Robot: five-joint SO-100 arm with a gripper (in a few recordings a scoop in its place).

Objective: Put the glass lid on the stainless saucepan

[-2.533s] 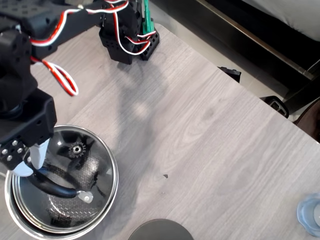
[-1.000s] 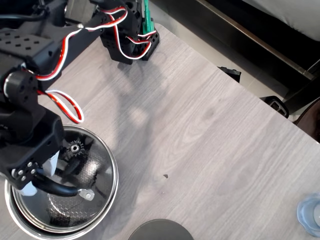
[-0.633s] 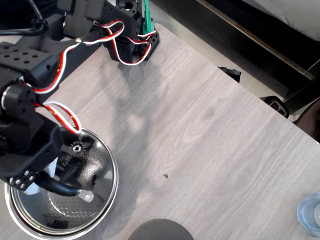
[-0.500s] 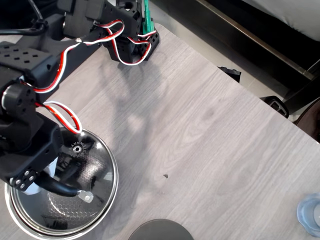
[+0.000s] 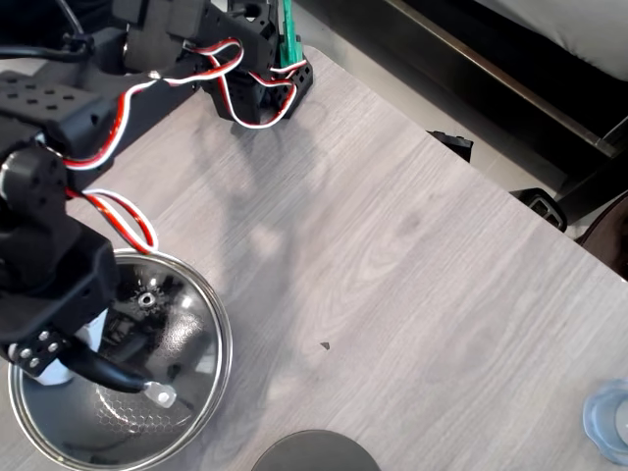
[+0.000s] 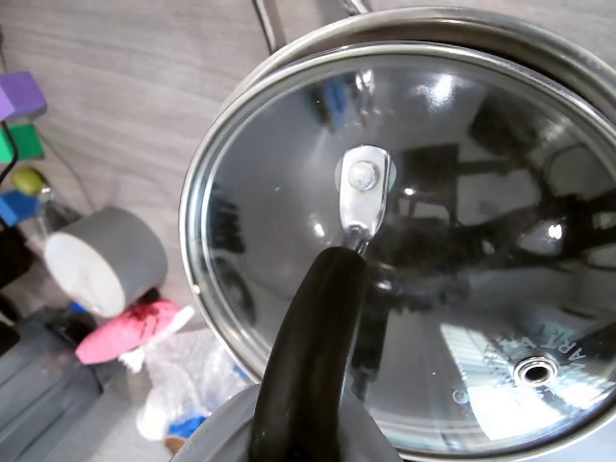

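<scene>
The glass lid [image 5: 162, 339] lies over the stainless saucepan at the table's lower left in the overhead view, their rims almost in line. In the wrist view the lid [image 6: 452, 241] shows its steel rim, a bracket and the steam vent. The saucepan's rim [image 6: 539, 38] peeks out beyond the lid's far edge, with its steel handle at the top. My gripper [image 5: 78, 358] is shut on the lid's black arched handle [image 6: 308, 356], which runs down into the jaws. The arm hides the lid's left part from above.
A dark grey disc [image 5: 314, 451] sits at the front edge and a bluish glass [image 5: 608, 417] at the far right. The arm's base [image 5: 255, 74] stands at the back. Beside the pan lie a grey cylinder [image 6: 106, 260], a pink object [image 6: 130, 327] and coloured blocks [image 6: 19, 120].
The lid has shifted down and left, from lying offset over the pan's upper right to lying nearly rim to rim with it. The arm has swung slightly.
</scene>
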